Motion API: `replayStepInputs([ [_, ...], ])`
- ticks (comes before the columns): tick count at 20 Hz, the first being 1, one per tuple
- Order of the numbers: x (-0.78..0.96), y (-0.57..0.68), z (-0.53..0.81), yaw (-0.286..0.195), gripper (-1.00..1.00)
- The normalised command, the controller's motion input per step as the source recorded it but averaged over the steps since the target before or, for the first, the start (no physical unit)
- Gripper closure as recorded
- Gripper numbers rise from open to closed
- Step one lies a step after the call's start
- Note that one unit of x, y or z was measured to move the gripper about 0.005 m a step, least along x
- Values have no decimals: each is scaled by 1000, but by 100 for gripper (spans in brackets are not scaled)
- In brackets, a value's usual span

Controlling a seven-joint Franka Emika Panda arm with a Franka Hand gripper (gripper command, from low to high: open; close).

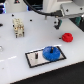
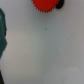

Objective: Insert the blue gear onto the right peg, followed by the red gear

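Exterior view: the blue gear already sits on the grey black-edged plate, at the end nearer the red gear, and the right peg shows as a dark stub through its centre; the other pin shows as a thin dark mark, on the far side of the blue gear from the red gear. Judged from this, the first half of the task looks done and the red gear is what remains. It lies flat on the white tabletop, apart from the plate, beyond the blue gear toward the exterior view's right.

The arm's wrist hangs above the red gear and somewhat behind it, so the coming move seems a short descent toward the disc. The disc is round, with no long axis to align to.

In the wrist view the red gear is cut off at the frame edge, with bare tabletop filling most of the picture. The left green finger shows at the far left edge, well away from the middle, so the fingers look spread open. A pale blocky object stands well away from the red gear.
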Motion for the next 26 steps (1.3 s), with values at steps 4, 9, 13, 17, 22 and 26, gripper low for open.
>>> replayStepInputs([
  [4, 391, 111, 5, 0, -100],
  [9, 78, 152, -192, 0, -100],
  [13, -119, -6, -336, 0, -100],
  [17, -93, -15, -320, 0, -100],
  [22, -62, -24, -324, 0, -100],
  [26, -82, -21, -262, 0, -100],
])
